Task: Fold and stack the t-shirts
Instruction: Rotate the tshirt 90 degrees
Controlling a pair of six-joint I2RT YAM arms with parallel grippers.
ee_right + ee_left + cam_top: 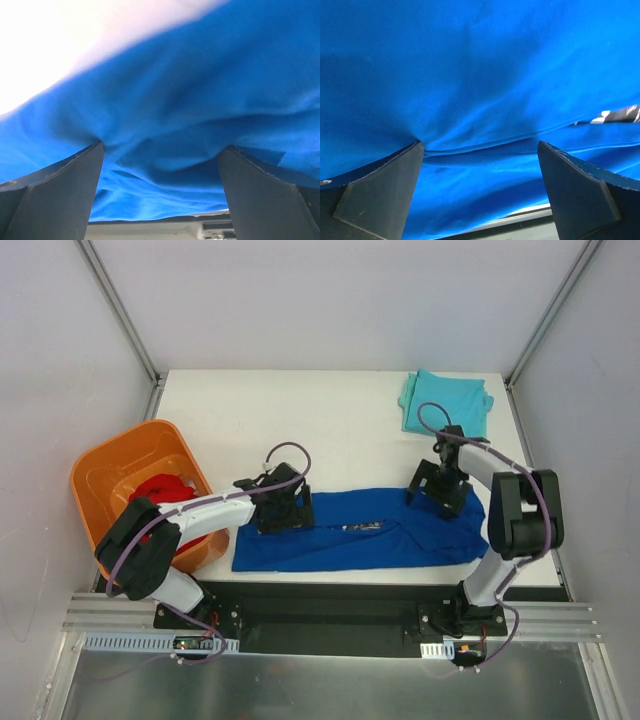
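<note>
The royal blue t-shirt (360,535) lies as a long folded band across the table's near half, with a bit of white lettering (620,115) showing at its fold. My left gripper (283,512) is down on the band's left end, jaws open wide with the fingertips pressed into the cloth (480,75). My right gripper (440,490) is down on the right end, also open wide on the cloth (200,90). The light teal t-shirt (447,402) lies folded at the far right corner. The red t-shirt (165,490) is bunched in the orange tub.
The orange plastic tub (110,455) stands at the left edge, next to the left arm. Bare white table (320,420) stretches behind the blue shirt. The table's near edge and a black rail (330,605) run just below the shirt.
</note>
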